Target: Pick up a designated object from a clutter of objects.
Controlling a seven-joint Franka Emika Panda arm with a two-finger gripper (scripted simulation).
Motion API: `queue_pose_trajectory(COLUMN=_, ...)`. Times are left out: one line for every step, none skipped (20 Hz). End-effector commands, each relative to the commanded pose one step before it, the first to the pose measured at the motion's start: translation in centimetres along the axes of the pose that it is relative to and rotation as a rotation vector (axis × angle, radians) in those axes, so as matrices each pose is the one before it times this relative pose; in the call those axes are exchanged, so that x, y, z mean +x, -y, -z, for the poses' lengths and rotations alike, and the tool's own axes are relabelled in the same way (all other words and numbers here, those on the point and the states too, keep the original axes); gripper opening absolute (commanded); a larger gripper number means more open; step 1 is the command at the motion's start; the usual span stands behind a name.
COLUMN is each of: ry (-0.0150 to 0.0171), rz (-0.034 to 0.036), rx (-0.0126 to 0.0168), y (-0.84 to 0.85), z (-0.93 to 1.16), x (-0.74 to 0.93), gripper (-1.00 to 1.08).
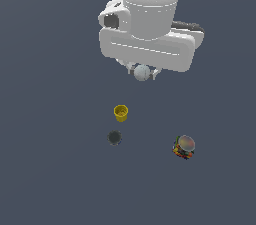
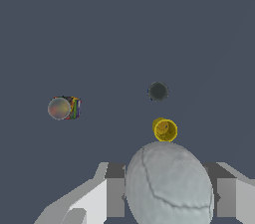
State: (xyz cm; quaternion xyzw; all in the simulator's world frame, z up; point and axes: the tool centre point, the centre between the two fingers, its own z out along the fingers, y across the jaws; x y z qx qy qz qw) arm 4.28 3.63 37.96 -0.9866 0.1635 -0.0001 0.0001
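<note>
The whitish-grey ball (image 1: 142, 72) sits between my gripper's (image 1: 142, 74) fingers, held well above the floor; the gripper is shut on it. In the wrist view the ball (image 2: 168, 184) fills the space between the two grey fingers (image 2: 114, 193). The yellow cup (image 1: 121, 113) stands on the floor below, with the dark grey round disc (image 1: 114, 137) just in front of it. The multicoloured can with a shiny top (image 1: 184, 147) lies toward the exterior view's right. In the wrist view the cup (image 2: 165, 130), the disc (image 2: 158, 91) and the can (image 2: 63, 108) all show far below.
A plain dark grey-blue floor (image 1: 50, 169) lies under everything. The white arm body (image 1: 150, 24) hangs over the upper middle of the exterior view.
</note>
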Motion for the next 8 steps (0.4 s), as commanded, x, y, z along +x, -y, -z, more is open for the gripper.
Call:
queue_pose_trajectory(ry=0.00026, rz=-0.00002, rx=-0.0002, y=0.15, z=0.676, x=0.377, gripper=-1.0)
queue_pose_trajectory(ry=0.0, rz=0.0, rx=0.0, y=0.043, z=0.183, x=0.107, gripper=-1.0)
queue_pose_trajectory(ry=0.0, rz=0.0, rx=0.0, y=0.036, z=0.153, x=0.091, gripper=-1.0)
queue_pose_trajectory(ry=0.0, rz=0.0, rx=0.0, y=0.03, z=0.124, x=0.074, gripper=-1.0)
queue_pose_trajectory(ry=0.0, rz=0.0, rx=0.0, y=0.023, z=0.096, x=0.057, gripper=-1.0)
queue_pose_trajectory(ry=0.0, rz=0.0, rx=0.0, y=0.016, z=0.068, x=0.041, gripper=-1.0)
queue_pose_trajectory(ry=0.0, rz=0.0, rx=0.0, y=0.01, z=0.041, x=0.025, gripper=-1.0)
queue_pose_trajectory(ry=0.0, rz=0.0, rx=0.0, y=0.003, z=0.014, x=0.008, gripper=-1.0)
